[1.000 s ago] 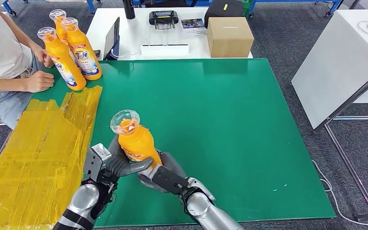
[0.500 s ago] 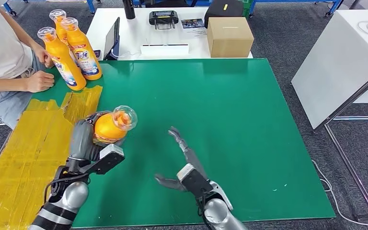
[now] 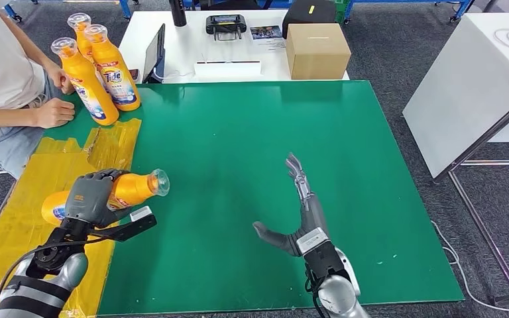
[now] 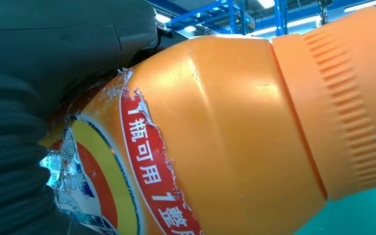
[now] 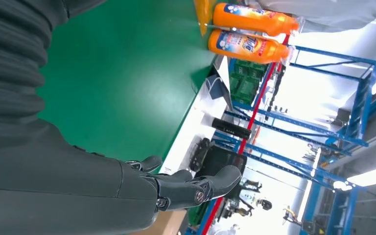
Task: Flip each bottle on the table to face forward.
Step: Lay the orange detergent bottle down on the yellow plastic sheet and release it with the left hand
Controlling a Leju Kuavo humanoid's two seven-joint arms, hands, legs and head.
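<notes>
"Tide" bottles (image 3: 113, 69); held bottle (image 3: 116, 192): "1瓶可用"

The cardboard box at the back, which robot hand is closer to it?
Right. The right hand is open over the green mat, below the cardboard box. The left hand holds a bottle far off to the left.
</notes>
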